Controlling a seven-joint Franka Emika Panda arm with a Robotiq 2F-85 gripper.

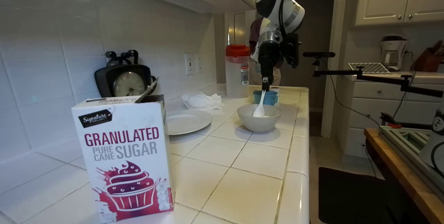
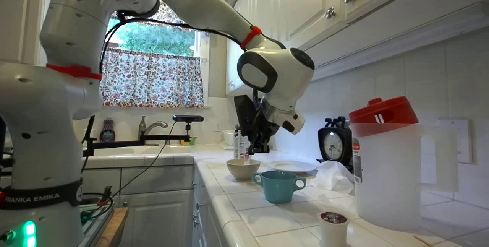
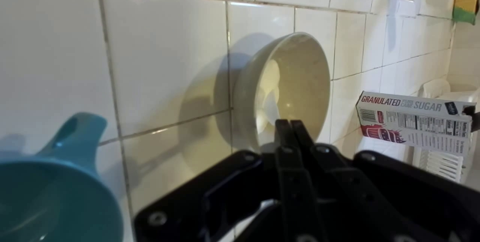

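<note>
The fingers are clenched on the handle of a white spoon. The spoon is held at a slant, its head lowered into a pale bowl; whether the bottom is touched by it cannot be told. In the wrist view the two fingers are seen pressed nearly together.

The bowl is set near the edge of the white-tiled table. A blue cup with two handles is placed near the bowl, apart from it. Nearer the wall a white plate is laid flat, and crumpled paper is seen between the plate and a translucent jug. The jug is topped by a red lid, seated at a tilt. A black-framed clock is stood by the wall. A sugar box is stood upright on the table, its top flap raised. In an exterior view a small white pod with a dark top is shown near the jug, and part of a thin stick is caught at the lower edge.
</note>
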